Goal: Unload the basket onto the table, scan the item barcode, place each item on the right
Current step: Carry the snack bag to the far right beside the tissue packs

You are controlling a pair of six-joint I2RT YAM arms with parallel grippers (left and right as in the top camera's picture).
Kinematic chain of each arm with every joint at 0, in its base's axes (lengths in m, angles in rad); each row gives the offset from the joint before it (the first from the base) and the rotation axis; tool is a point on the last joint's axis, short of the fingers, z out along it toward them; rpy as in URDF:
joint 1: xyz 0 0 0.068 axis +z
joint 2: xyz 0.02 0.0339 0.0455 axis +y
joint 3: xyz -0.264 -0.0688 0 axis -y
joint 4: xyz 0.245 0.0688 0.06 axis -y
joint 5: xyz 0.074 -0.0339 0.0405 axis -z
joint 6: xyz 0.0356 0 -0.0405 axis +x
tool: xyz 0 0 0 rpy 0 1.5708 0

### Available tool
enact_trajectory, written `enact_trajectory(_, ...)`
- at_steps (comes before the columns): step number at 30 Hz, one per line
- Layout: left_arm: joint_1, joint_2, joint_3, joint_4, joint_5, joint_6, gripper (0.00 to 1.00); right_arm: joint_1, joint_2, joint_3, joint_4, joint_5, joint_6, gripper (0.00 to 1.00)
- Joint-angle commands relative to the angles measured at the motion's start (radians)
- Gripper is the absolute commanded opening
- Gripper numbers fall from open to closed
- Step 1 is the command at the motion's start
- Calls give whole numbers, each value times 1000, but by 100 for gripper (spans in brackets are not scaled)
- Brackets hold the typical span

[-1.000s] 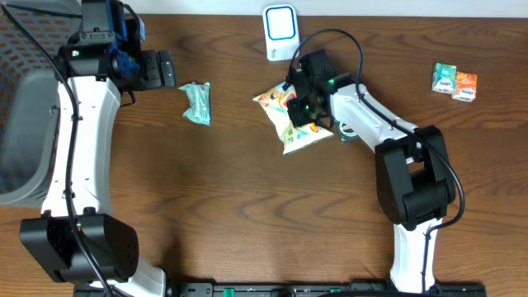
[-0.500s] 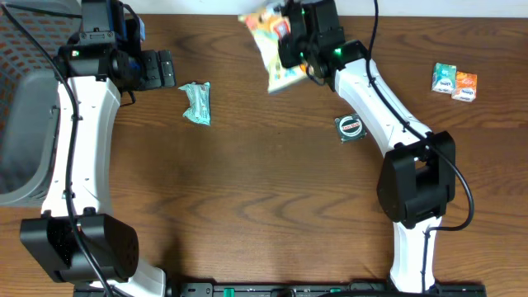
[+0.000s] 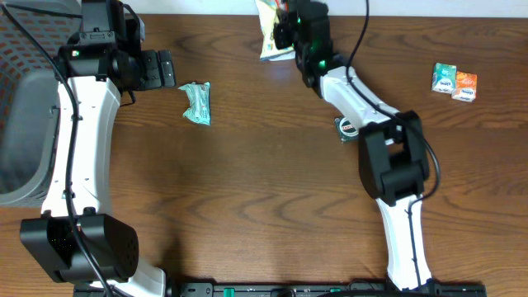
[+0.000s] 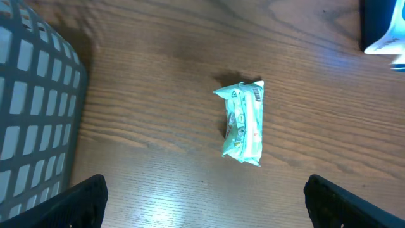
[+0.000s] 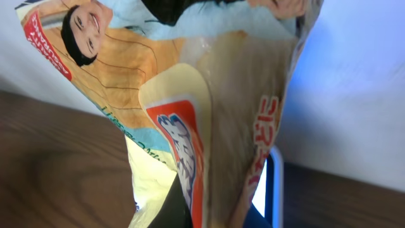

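The right arm has swung up and away from the middle of the table within the last second. A moment ago the snack bag lay on the wood. Now it hangs at the far edge, pinched in the right jaws, which are closed tight on its top. It sits right over the spot where the scanner stood, so from overhead the scanner is hidden behind it. The right wrist view shows the bag crumpled and close, with what looks like the scanner's lit edge just beyond it and a blue glow on the white wall behind.

So I judge the bag is being presented for the scan. Whether the barcode faces the window, I cannot tell.

The left arm has not budged. The left jaws stand wide and empty above a green packet beside the basket.
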State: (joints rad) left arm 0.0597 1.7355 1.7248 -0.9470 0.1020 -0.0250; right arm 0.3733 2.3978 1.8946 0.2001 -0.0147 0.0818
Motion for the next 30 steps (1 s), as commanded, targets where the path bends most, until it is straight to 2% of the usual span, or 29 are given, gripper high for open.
enact_trajectory(1,-2,-2,-4,-6,-2,14,98,-6,10,8,54,14,11,1)
enact_trajectory(8,-2,-2,-4,-6,-2,14,98,-14,-13,8,127,16,11,1)
enact_trajectory(16,-2,-2,-4,-6,-2,14,98,-77,-100,8,69,17,10,1)
enact_trajectory(20,-2,-2,-4,-6,-2,14,98,-148,-172,8,-60,34,-35,1)
enact_trajectory(24,-2,-2,-4,-6,-2,14,98,-235,-219,8,-280,189,-39,1)
enact_trajectory(27,-2,-2,-4,-6,-2,14,98,-304,-219,8,-458,287,-72,1)
enact_trajectory(30,-2,-2,-4,-6,-2,14,98,-367,-202,8,-589,293,-103,1)
